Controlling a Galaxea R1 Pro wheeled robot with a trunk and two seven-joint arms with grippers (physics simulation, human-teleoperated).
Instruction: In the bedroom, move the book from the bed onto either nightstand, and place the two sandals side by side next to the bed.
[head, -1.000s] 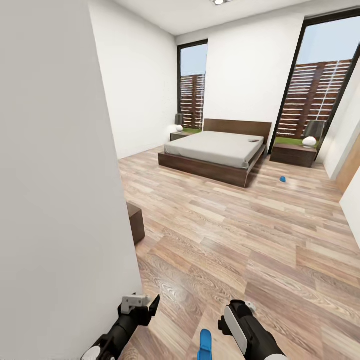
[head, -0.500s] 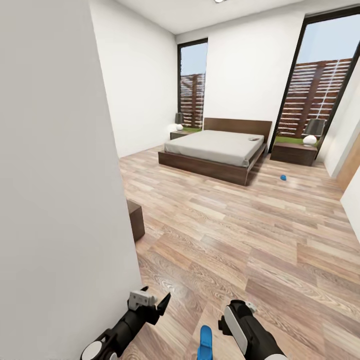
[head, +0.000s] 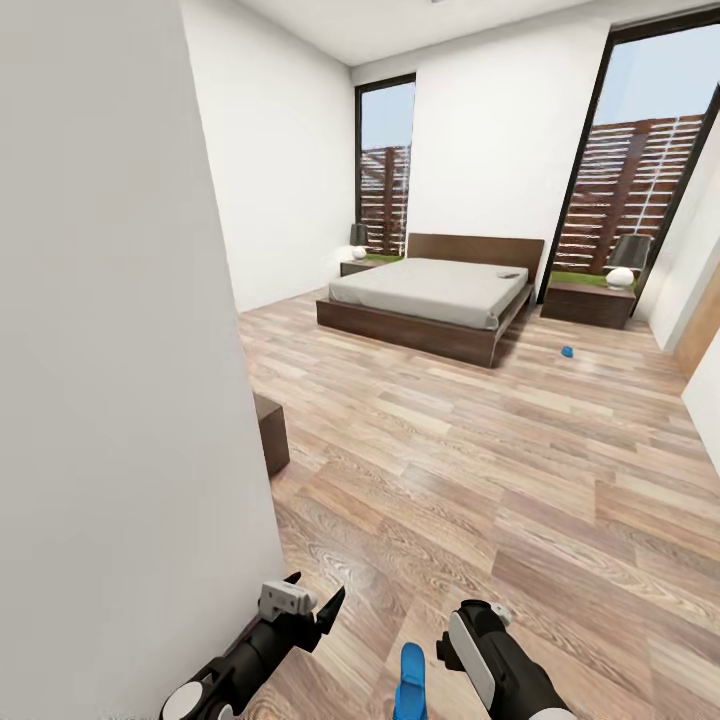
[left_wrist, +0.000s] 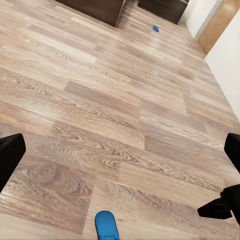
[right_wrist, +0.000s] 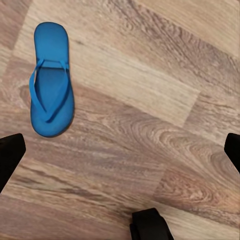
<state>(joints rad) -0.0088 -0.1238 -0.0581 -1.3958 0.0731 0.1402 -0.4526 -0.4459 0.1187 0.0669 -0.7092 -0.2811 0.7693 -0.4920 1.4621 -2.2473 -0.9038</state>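
Near 7 o'clock of head view: left gripper (head: 312, 610), fingers apart, empty; has swung up and rightward over last second, clear of white wall (head: 110, 400). At 6 o'clock: near sandal (head: 411, 681) flat on floor (head: 450, 470), between both arms. Right gripper (head: 470, 625) unmoved; fingers apart, empty, sandal (right_wrist: 50, 85) below. At 1 o'clock, far off: bed (head: 430, 305), book (head: 511, 275) on mattress, second sandal (head: 567, 352) beside bed, nightstand (head: 588, 303). Judgement: pickup of near sandal is next.

Wood-plank floor (left_wrist: 120, 100) filled frame; near blue sandal (left_wrist: 106, 225) at 6 o'clock, far sandal (left_wrist: 156, 28) at 12; dark fingertips (left_wrist: 10, 155) flanked edges.
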